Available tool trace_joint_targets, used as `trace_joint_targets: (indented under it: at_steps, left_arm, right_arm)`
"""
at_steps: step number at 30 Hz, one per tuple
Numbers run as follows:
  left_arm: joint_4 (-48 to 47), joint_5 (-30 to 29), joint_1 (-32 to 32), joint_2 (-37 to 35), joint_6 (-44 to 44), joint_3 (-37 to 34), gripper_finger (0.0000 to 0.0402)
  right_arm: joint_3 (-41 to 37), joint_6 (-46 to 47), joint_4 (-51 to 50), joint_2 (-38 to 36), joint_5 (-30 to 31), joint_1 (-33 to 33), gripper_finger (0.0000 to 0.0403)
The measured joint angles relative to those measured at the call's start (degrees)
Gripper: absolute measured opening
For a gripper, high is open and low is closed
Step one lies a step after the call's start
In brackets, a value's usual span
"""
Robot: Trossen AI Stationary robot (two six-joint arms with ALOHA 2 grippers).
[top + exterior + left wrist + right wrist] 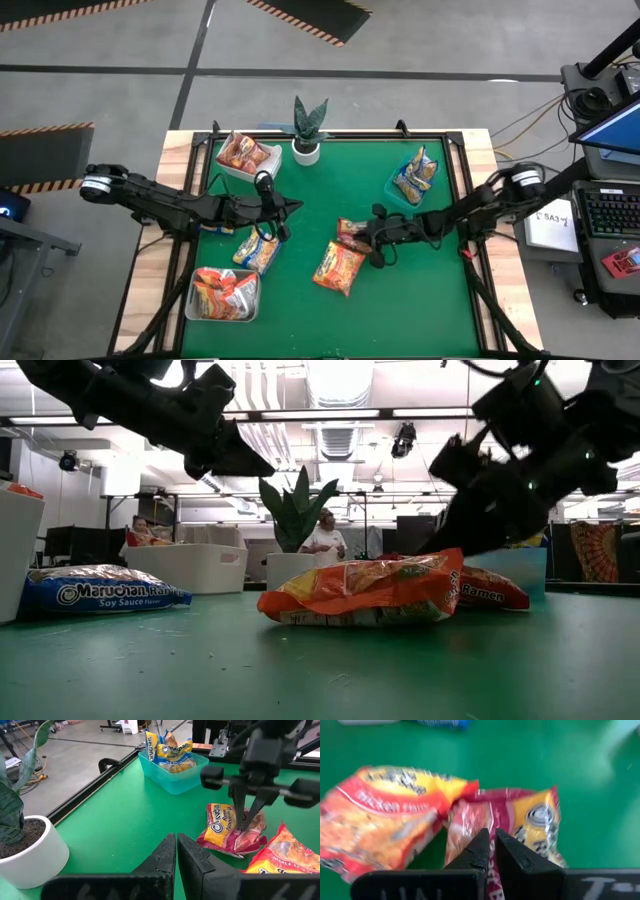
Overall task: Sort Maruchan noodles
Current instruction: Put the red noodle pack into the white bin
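Low view, green table [320, 670], two people seated behind [325, 540], bright ceiling lights [340, 380]

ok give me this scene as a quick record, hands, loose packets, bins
left hand: shut, empty, above the green table near the blue packet
right hand: shut on the red packet
orange packet: loose, touching the red packet
teal bin: blue-and-yellow packets
white tray: red packets, far left corner
near-left tray: orange packets
potted plant: far edge
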Motion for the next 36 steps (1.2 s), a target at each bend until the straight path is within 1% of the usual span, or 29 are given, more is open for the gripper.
trace_joint_targets:
  at_steps: [5, 9, 12, 17, 22, 25, 30, 36]
  left_arm:
    - [0.0, -0.02, 0.0, 0.0, 0.0, -0.02, 0.0]
    - [-0.02, -0.02, 0.0, 0.0, 0.0, -0.02, 0.0]
    - [-0.02, -0.02, 0.0, 0.0, 0.0, -0.02, 0.0]
    - [-0.02, -0.04, 0.0, 0.0, 0.0, -0.02, 0.0]
    - [-0.02, -0.04, 0.0, 0.0, 0.0, -0.02, 0.0]
    - [-0.02, -0.07, 0.0, 0.0, 0.0, -0.04, 0.0]
    - [0.0, -0.07, 0.0, 0.0, 0.0, -0.04, 0.0]
    - [0.0, -0.07, 0.0, 0.0, 0.0, -0.06, 0.0]
  right_arm:
    - [1.64, 0.36, 2.07, 4.66, 0.04, 0.0, 0.0019]
    - [2.37, 0.33, 1.87, 5.44, 0.08, 0.0, 0.0019]
    - [2.37, 0.16, -0.24, 3.71, 0.37, 0.0, 0.0019]
    - [2.35, -0.47, -5.04, -1.2, 1.56, -0.09, 0.0019]
    - [2.31, -1.32, -6.24, -5.74, 3.78, -0.11, 0.0019]
    - [2.18, -1.96, -6.31, -6.27, 5.6, -0.11, 0.0019]
    - [2.18, -1.0, -5.35, -3.59, 6.58, -0.49, 0.0019]
    - [2.16, 1.61, -2.39, 3.41, 6.48, -1.36, 0.0019]
